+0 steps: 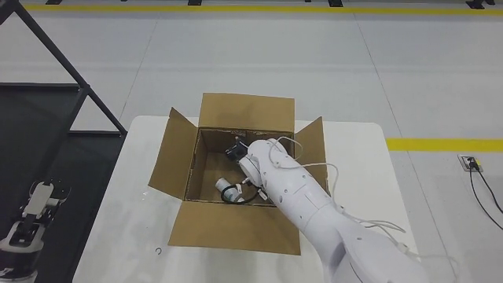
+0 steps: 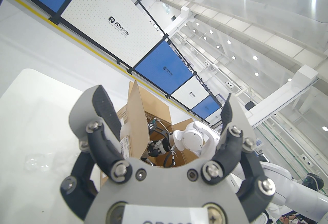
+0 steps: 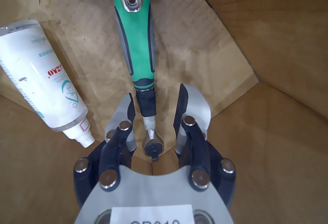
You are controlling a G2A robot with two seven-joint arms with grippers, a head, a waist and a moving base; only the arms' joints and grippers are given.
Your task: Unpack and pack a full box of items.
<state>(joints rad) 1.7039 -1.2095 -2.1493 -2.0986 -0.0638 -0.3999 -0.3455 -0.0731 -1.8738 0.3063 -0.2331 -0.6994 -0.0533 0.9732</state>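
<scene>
Top view: my right arm (image 1: 291, 189) is down inside the box (image 1: 247, 110), which sits open on the table (image 1: 141, 204).

Left wrist view: left gripper (image 2: 165, 104) spread wide, empty, outside the box and well apart from the work.

Right wrist view: right gripper (image 3: 156, 98) partway open, fingers astride the ratchet (image 3: 134, 30) at its dark neck. The handle runs ahead of my fingers, flat on the box floor. The tube (image 3: 38, 73) lies beside it, clear of my fingers.

Step, as I judge it: grasp the ratchet. One pad looks nearer the neck, so centre first, then close firmly. The handle may swing, so lift straight up, clear of the tube.
</scene>
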